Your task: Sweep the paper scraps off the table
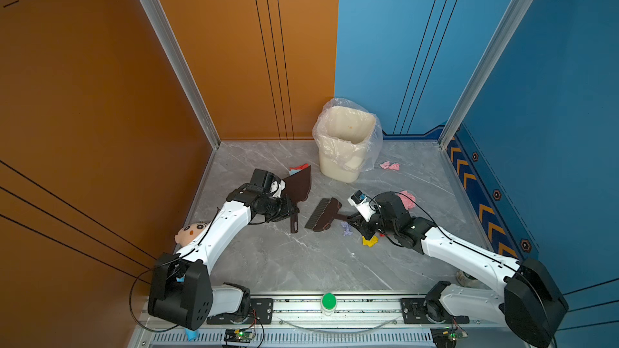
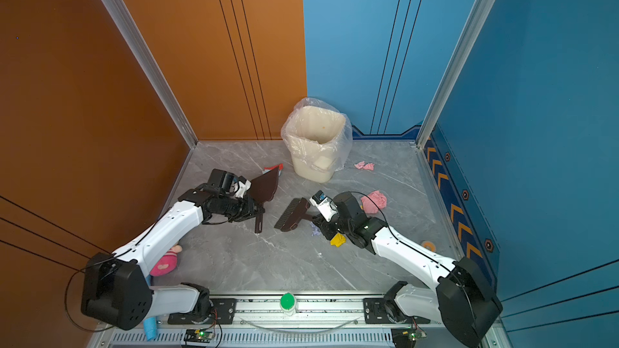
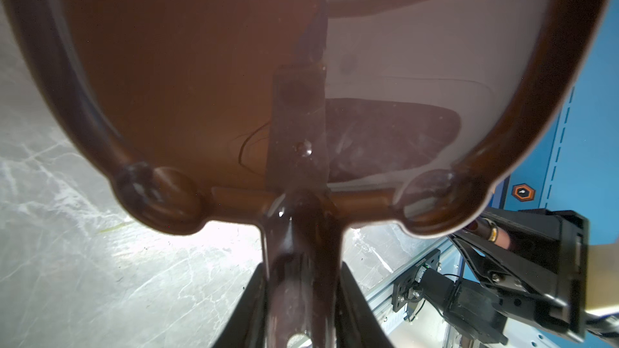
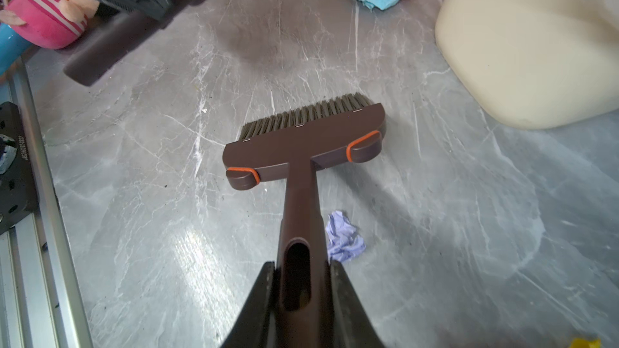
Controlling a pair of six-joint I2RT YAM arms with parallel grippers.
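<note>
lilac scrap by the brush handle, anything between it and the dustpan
Only the brush itself. The lilac scrap lies beside the handle, behind the brush head, so the bristles are on its far side. Past the head, the table towards the dustpan looks bare. The right claw would have to bring the brush back behind the scrap.

Enclosure, four-sided, seen from above. Orange wall panel (image 1: pixel 100 95) fills the left and upper centre of both top views, crossed by thin black lines. Blue wall panel (image 1: pixel 402 45) upper right, likewise lined; its lower right strip carries orange chevrons (image 1: pixel 482 209) and small hexagon badges. Aluminium corner posts (image 1: pixel 167 45) slant in from upper left and upper right. Slotted aluminium rail (image 1: pixel 335 302) along the lower edge, with a vented grille beneath. Lighting even and diffuse; pale glare patches on the floor surface in both wrist views
</note>
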